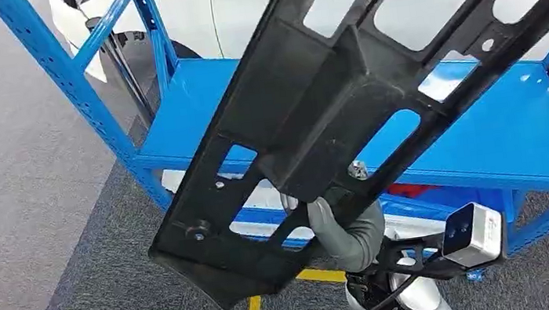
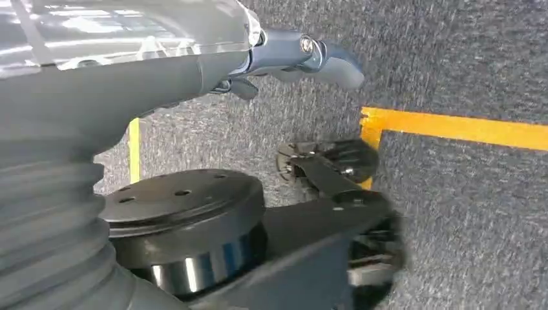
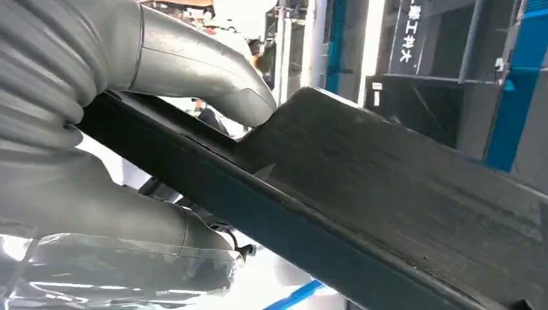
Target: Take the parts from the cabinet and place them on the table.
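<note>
In the head view a large part (image 1: pixel 344 107) runs slantwise from the lower left of centre to the upper right corner, in front of everything else. The right robot hand (image 1: pixel 341 230) sits at lower centre, under and behind the part's lower portion, holding it; in the right wrist view the thumb (image 3: pixel 213 71) lies on one side of the part's edge and the fingers (image 3: pixel 129 219) on the other. Behind the part, a shelf rack (image 1: pixel 521 132) spans the frame from upper left to right edge. A car (image 1: pixel 238 9) stands behind the rack, at the top. The floor (image 1: pixel 15 195) fills the left side. In the left wrist view the left robot hand (image 2: pixel 291 58) lies at upper centre, above the floor.
</note>
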